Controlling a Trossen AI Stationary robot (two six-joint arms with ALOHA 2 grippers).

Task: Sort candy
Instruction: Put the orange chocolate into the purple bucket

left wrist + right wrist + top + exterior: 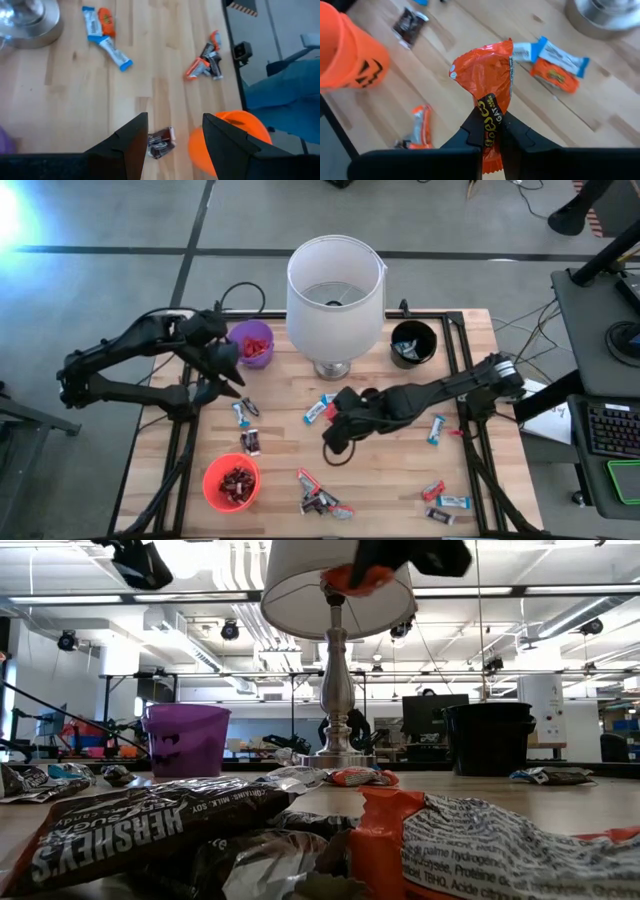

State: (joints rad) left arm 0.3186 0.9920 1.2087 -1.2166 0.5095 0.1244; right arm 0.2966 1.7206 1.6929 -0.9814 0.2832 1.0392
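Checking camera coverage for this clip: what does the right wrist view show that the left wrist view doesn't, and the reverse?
Only the right wrist view shows the right gripper shut on an orange candy lifted above the table.

Only the left wrist view shows the left gripper, open and empty, above a dark brown candy lying on the wooden table.

Both show the orange cup, the lamp base and the blue-and-white candies with an orange one beside them.
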